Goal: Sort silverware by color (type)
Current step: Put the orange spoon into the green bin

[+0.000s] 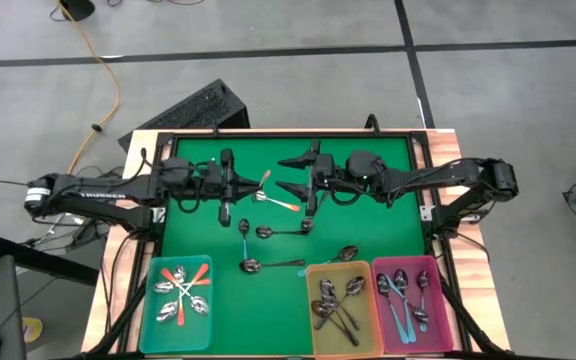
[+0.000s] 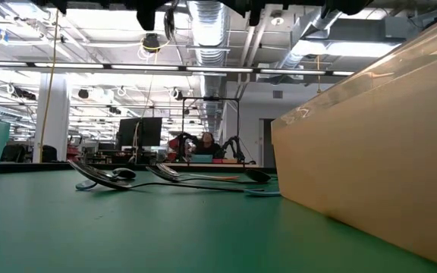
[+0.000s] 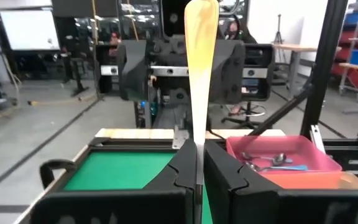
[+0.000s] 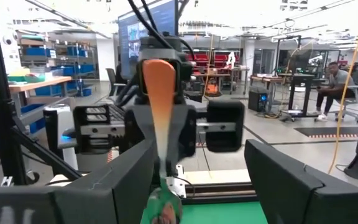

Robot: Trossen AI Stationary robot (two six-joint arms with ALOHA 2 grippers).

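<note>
A handover is under way at the frame's upper centre: the left hand [image 1: 240,184] pinches the orange-handled spoon [image 1: 276,201], the right hand [image 1: 303,186] gapes empty, and next it goes to the teal bin [image 1: 149,300].

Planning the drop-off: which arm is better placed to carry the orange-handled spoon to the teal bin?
Likely left. The left hand is shut on the orange-handled spoon, and the teal bin sits on its side of the table. The right hand is open just short of the handle.
</note>
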